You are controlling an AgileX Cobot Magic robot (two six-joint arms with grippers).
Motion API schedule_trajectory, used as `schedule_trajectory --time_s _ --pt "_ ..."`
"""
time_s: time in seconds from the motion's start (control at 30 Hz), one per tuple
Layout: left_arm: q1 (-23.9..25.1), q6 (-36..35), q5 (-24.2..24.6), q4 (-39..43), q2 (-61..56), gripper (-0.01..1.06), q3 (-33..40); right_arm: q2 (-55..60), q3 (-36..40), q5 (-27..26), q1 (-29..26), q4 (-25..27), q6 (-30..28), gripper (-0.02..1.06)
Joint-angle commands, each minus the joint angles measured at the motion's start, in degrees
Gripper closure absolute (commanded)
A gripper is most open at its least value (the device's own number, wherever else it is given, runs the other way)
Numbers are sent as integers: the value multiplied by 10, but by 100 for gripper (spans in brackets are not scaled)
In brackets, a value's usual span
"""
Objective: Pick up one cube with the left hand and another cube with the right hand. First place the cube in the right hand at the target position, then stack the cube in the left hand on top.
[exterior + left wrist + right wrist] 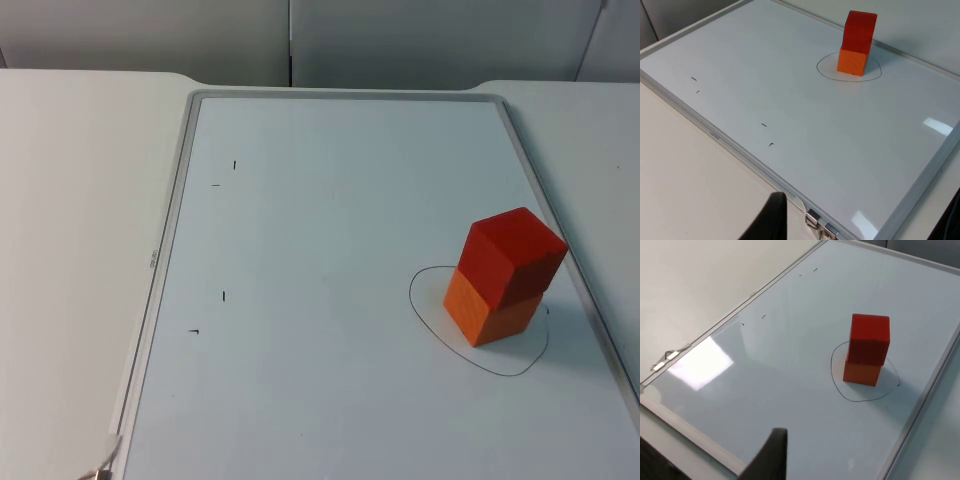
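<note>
Grey partition wall (pixel 400 35) closes off the far end of the white desk (pixel 80 200), and most of the desk is taken up by a large whiteboard (pixel 330 200) with a pale metal frame, lying flat; its near edge is cut off in the top view. Toward the board's right side a thin hand-drawn outline (pixel 425 325), roughly oval, marks the target position, and part of that line is hidden behind the cubes. An orange cube (pixel 485 315) sits inside the outline, and a red cube (pixel 512 255) rests on top of it, turned slightly so its edges do not line up with the lower one. The same stack shows in the left wrist view, red cube (pixel 860 31) on orange cube (pixel 852 61), and in the right wrist view, red cube (pixel 869 337) on orange cube (pixel 861 372). A few short black pen ticks (pixel 223 296) are scattered on the board's left half, too small to read. A metal clip (pixel 819 225) sits on the frame's corner. Of the left pincer (pixel 771 220) and the right pincer (pixel 771 455) one dark fingertip each is visible, well apart from the stack, so I cannot tell whether either is released or clenched.
</note>
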Motion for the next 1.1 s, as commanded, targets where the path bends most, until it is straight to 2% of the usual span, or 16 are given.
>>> schedule_trajectory --time_s 0.0,0.07,0.1,0.2,0.23,0.27,0.47,0.6,0.67,0.7,0.83,0.87,0.97,1.0,1.07 --pt "-1 0 -8 -5 -3 0 4 -2 2 -5 -6 3 0 0" --pt "-1 -1 -8 -2 -3 0 4 -2 2 -5 -43 5 0 0" --pt "-1 -1 -8 -2 -3 0 4 -2 2 -5 -43 5 0 0" --pt "-1 -1 -8 -2 -3 0 4 -2 2 -5 -124 5 0 0" --pt "-1 -1 -8 -2 -3 0 4 -2 2 -5 -167 5 0 0" --pt "-1 -1 -8 -2 -3 0 4 -2 2 -5 -167 5 0 0" --pt "-1 -1 -8 -2 -3 0 4 -2 2 -5 -277 5 0 0" --pt "10 -1 -8 -2 -3 0 4 -2 2 -5 -307 5 0 0" --pt "41 -1 -8 -2 -3 0 4 -2 2 -5 -320 5 0 0" --pt "41 -1 -8 -2 -3 0 4 -2 2 -5 -320 5 0 0" --pt "122 -1 -8 -2 -3 0 4 -2 2 -5 -328 5 0 0" --pt "122 -1 -8 -2 -3 0 4 -2 2 -5 -328 5 0 0" --pt "198 -1 -8 -2 -3 0 4 -2 2 -5 -328 5 0 0" --pt "198 -1 -8 -2 -3 0 4 -2 2 -5 -328 5 0 0" --pt "260 -1 -8 -2 -3 0 4 -2 2 -5 -328 5 0 0"
